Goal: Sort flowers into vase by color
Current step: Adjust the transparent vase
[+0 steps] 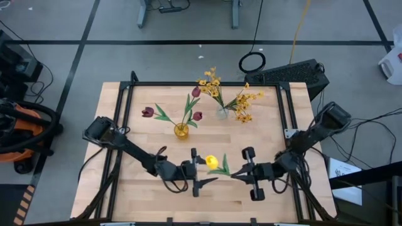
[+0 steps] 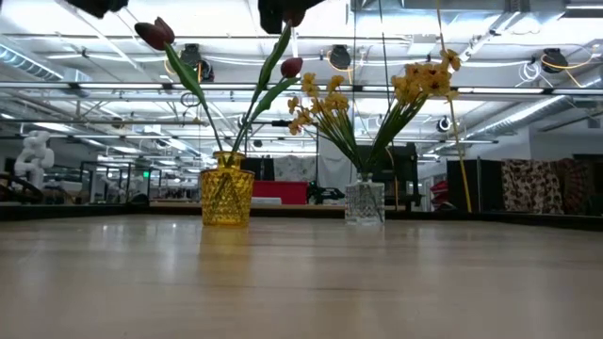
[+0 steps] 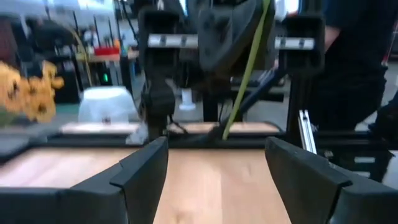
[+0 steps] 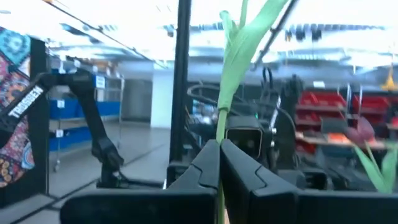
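Observation:
A yellow tulip (image 1: 211, 162) on a green stem is held above the near middle of the table by my right gripper (image 1: 234, 176), which is shut on the stem. My left gripper (image 1: 207, 172) faces it from the table's left, open, with nothing between its fingers (image 3: 146, 171). Farther back, a yellow vase (image 1: 181, 130) holds dark red tulips (image 1: 147, 112). A clear vase (image 1: 222, 113) holds sprays of small yellow blossoms (image 1: 242, 103). Both vases stand upright on the table. My right gripper pinches the yellow tulip's green stem (image 4: 220, 127) between its two fingers, just below a long leaf (image 4: 249, 37). The fingers come from the table's right, about level, and lie across the stem. The flower is lifted clear, and its lower stem (image 3: 235, 106) slants down below the hold.
A black frame (image 1: 125, 94) runs along the table's edges. Bare wood lies between the vases and the near edge (image 2: 301, 282). A black ring (image 1: 252, 63) and a dark box (image 1: 301, 74) lie beyond the far edge.

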### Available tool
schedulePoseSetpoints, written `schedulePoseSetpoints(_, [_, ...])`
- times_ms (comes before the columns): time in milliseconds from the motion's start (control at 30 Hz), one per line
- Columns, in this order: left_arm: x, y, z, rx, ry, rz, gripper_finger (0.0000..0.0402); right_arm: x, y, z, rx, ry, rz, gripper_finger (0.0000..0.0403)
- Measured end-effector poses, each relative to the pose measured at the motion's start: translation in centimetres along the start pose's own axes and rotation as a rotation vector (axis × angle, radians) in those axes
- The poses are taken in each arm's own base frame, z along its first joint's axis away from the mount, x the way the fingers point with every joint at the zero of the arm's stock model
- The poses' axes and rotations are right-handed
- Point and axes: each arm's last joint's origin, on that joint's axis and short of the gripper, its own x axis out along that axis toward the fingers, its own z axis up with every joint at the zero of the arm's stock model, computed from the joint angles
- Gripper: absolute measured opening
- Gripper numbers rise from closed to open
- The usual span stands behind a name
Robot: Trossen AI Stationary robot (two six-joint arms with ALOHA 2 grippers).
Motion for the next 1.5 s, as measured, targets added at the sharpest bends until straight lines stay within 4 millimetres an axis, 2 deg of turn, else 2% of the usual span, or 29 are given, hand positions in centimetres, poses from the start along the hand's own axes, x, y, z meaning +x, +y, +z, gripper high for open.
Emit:
schedulePoseSetpoints(233, [0.2,-0.4,-0.3,0.063,-0.101,-0.011,0.0276,1.9,-1.4,-2.6,-0.042,-0.072,0.029,0.0000])
schedulePoseSetpoints(433, [0.9,-0.8,0.3,0.079,-0.076,-0.023,0.0251,4.7,-1.1,-4.0,-0.099,-0.084,0.044,0.0000])
schedulePoseSetpoints(567, [1.2,-1.0,0.4,0.097,-0.043,-0.027,0.0210,5.8,-0.7,-4.4,-0.124,-0.091,0.036,0.0000])
schedulePoseSetpoints(1000, [1.2,-1.1,0.1,0.134,-0.020,-0.027,0.0018,5.9,-0.7,-4.5,-0.127,-0.081,-0.004,0.0000])
schedulePoseSetpoints(1100, [1.1,-1.2,0.1,0.163,-0.005,-0.019,0.0011,5.9,-0.5,-4.7,-0.119,-0.055,0.001,0.0005])
schedulePoseSetpoints(1200, [0.6,-1.4,0.1,0.201,0.066,0.024,0.0012,5.3,0.2,-4.8,-0.128,0.042,-0.065,0.0034])
schedulePoseSetpoints(1500, [-2.3,-1.8,2.1,0.247,0.252,0.172,0.0012,2.1,0.8,-2.1,-0.129,0.411,-0.282,0.0185])
